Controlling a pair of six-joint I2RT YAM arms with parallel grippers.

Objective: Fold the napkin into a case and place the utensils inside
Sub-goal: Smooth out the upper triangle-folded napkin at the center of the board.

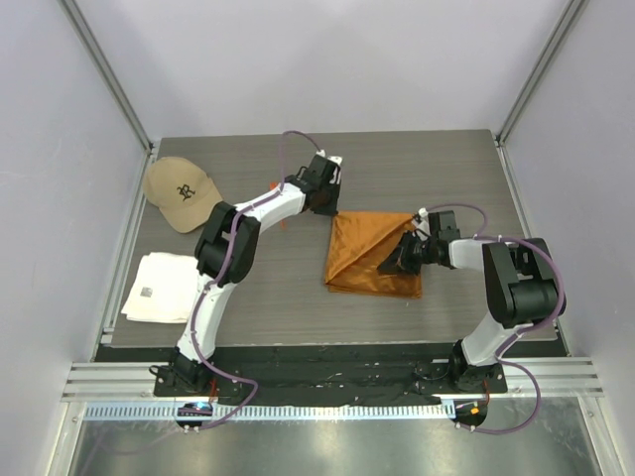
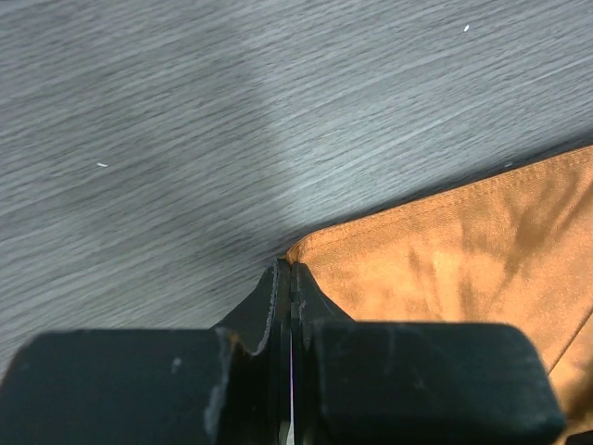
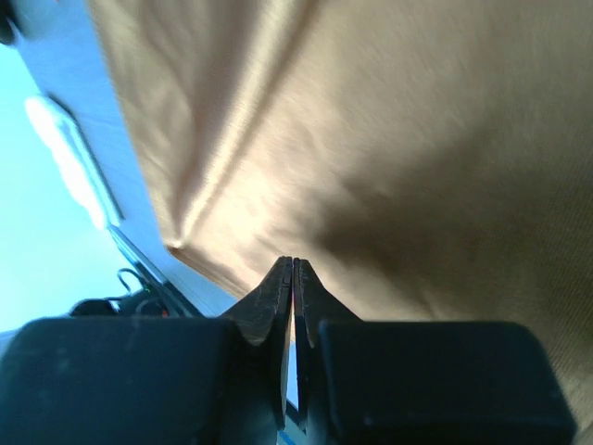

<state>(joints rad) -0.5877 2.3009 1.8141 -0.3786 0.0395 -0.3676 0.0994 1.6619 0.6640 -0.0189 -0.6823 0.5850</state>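
**Rust-orange napkin lying loosely folded, pinched at one place**

The napkin [image 1: 362, 253] is lying right of centre on the table [image 1: 427, 169]. It is a thin rust-orange cloth, doubled over itself into a rough four-sided shape, with slack creases running across it. Its far-left corner is resting low against the tabletop, and the left gripper [image 2: 289, 271] is pinching it there with its jaws pressed together. The far-right part is lying folded on the surface, and the right gripper [image 3: 293, 264] is closed and empty over the cloth's inner part.
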